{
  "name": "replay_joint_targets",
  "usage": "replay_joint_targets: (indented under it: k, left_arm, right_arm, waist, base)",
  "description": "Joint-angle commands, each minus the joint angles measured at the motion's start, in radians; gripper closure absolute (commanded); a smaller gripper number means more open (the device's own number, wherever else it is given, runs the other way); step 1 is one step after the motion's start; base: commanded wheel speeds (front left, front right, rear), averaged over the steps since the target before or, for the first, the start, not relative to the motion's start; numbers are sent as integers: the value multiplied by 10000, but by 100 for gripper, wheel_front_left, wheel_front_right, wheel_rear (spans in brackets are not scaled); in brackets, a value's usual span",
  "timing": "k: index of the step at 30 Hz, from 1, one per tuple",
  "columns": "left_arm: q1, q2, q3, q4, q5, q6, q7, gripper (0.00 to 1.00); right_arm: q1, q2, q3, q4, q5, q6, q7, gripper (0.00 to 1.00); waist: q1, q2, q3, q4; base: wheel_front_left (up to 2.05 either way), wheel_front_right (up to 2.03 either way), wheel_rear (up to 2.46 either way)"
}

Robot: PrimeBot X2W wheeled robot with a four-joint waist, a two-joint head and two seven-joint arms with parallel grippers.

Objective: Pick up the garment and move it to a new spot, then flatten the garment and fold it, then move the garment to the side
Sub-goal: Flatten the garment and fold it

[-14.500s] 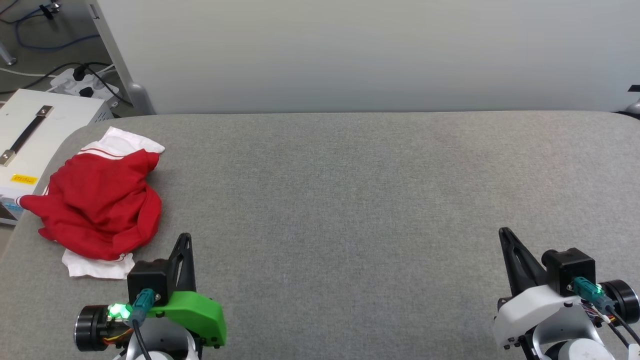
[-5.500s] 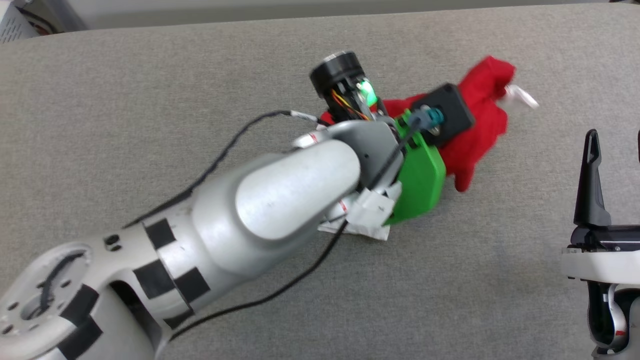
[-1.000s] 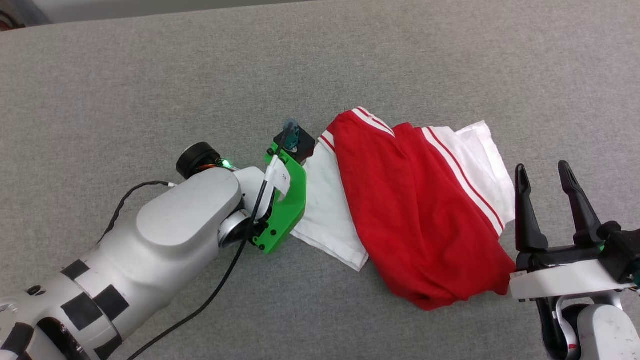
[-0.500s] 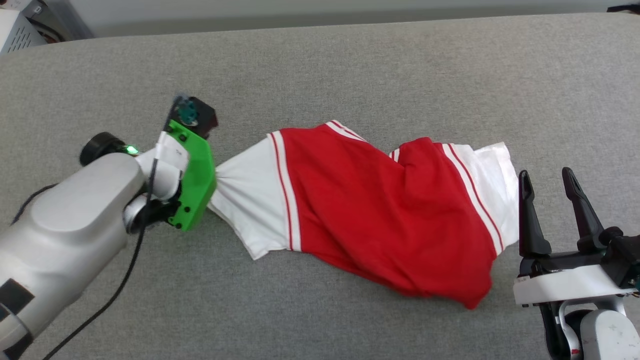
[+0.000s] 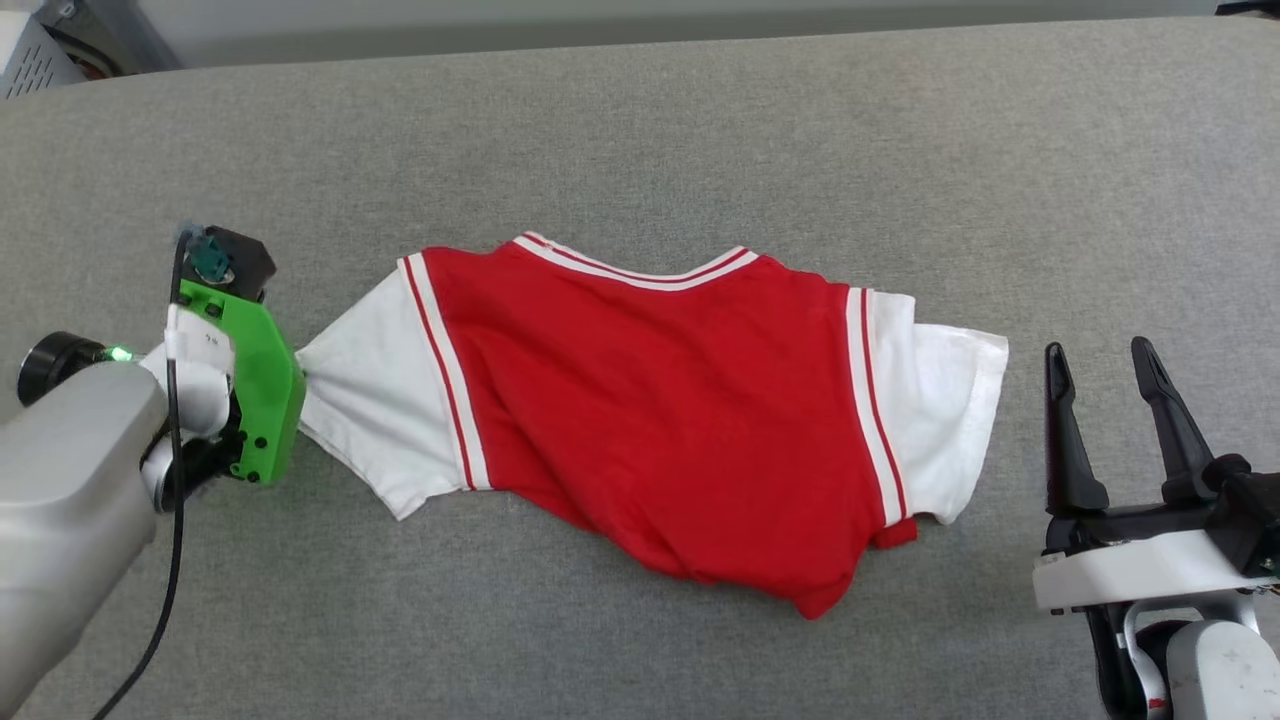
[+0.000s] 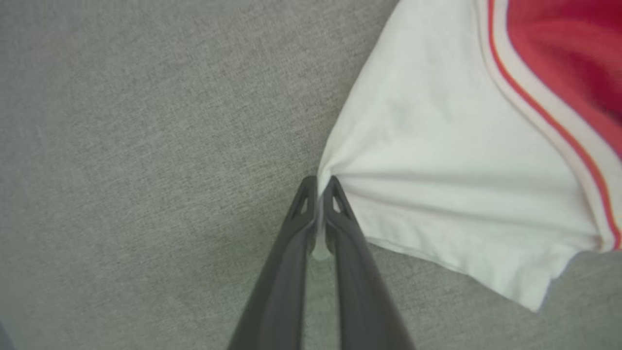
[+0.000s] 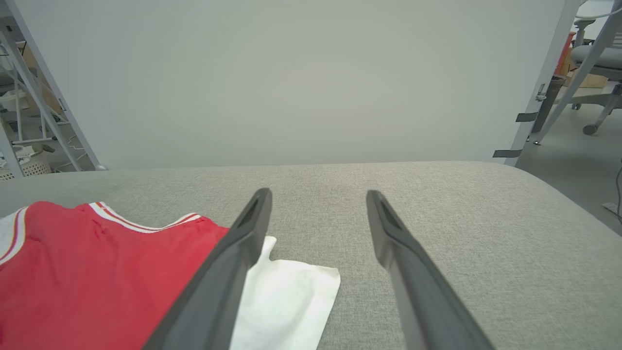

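The garment [image 5: 660,400], a red jersey with white sleeves and striped trim, lies stretched across the grey surface, plain red side up, its lower part rumpled. My left gripper [image 6: 320,182] is shut on the edge of its left white sleeve [image 6: 437,170], pinching the cloth into folds. In the head view the fingers are hidden under the green wrist housing [image 5: 245,385] at the sleeve's tip. My right gripper [image 5: 1098,350] stands open just right of the other white sleeve [image 5: 950,410], apart from it, nothing between its fingers [image 7: 243,243].
The grey padded table [image 5: 640,130] extends all round the shirt. A pale wall panel [image 7: 291,78] stands behind its far edge. A white box [image 5: 30,60] sits off the far left corner; an office chair [image 7: 595,58] stands beyond the right end.
My left gripper has pulled the sleeve further left, and the crumpled shirt has spread out wide with its neckline now showing. The right gripper is now open beside it.
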Motion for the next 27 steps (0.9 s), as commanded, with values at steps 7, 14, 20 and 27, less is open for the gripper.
replay_joint_targets:
  k: [7, 14, 20, 27]
  left_arm:
    - [765, -227, 528, -167, 746, 906, -3486, 0]
    - [1468, -282, 1367, -1192, 1111, 2453, -6299, 0]
    - [2509, -428, 2942, -3025, 2062, 4075, -6679, 0]
    - [4805, -1027, 5314, -5086, 4280, 5266, -6685, 0]
  right_arm:
    - [-23, -358, -392, -148, -157, -9, -92, 0]
    - [-796, -1166, -827, -428, -141, -9, -92, 0]
    - [-1603, -2729, -300, 384, 353, -9, -92, 0]
    - [-2739, -5147, 1913, 1497, 2588, -9, 2389, 0]
  waist:
    - [0, -1, -688, 219]
    - [0, -1, -981, 582]
    - [0, -1, -1020, 949]
    - [0, -1, -892, 1199]
  base:
    - [0, 0, 0]
    - [0, 0, 0]
    - [0, 0, 0]
    - [0, 0, 0]
